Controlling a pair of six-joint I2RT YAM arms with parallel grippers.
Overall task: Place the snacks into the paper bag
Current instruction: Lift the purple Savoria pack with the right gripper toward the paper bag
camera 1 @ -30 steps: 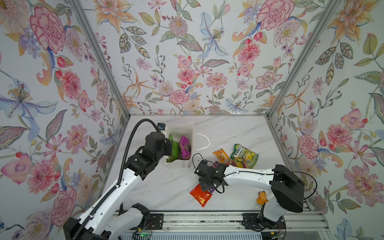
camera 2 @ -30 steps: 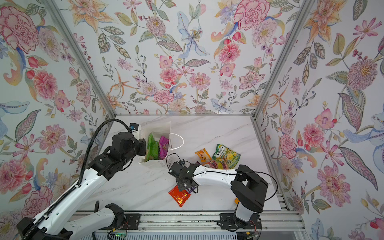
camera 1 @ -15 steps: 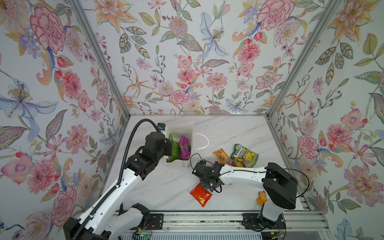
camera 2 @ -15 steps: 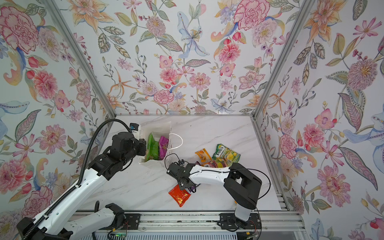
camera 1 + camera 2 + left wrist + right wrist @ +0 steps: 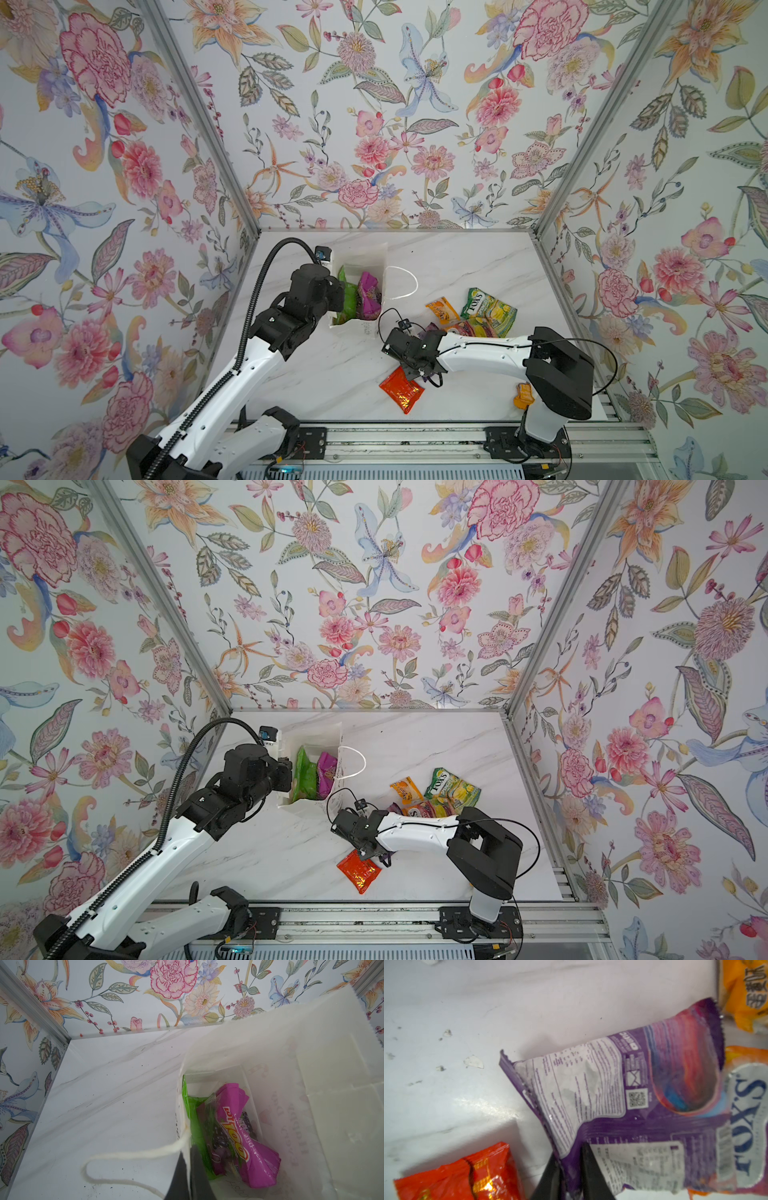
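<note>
The white paper bag (image 5: 365,254) stands open at the back left, and my left gripper (image 5: 188,1164) is shut on its rim beside a cord handle (image 5: 133,1155). A green chips bag (image 5: 192,1118) and a magenta packet (image 5: 245,1136) lie inside. My right gripper (image 5: 572,1169) is closing on the edge of a purple packet (image 5: 612,1084) lying on the table. In both top views the right wrist (image 5: 409,347) hides that grip. A red-orange foil pack (image 5: 401,390) lies just in front of it.
Right of the bag lie an orange sachet (image 5: 442,310), a green FOX'S bag (image 5: 488,309) and an orange FOX'S bag (image 5: 747,1126) that touches the purple packet. Another small orange sachet (image 5: 523,395) sits by the right arm's base. Floral walls enclose the marble table (image 5: 316,374).
The right gripper's jaws are coming together onto the purple packet's edge, and the arm has shifted slightly left. The left arm and the bag have not moved.
</note>
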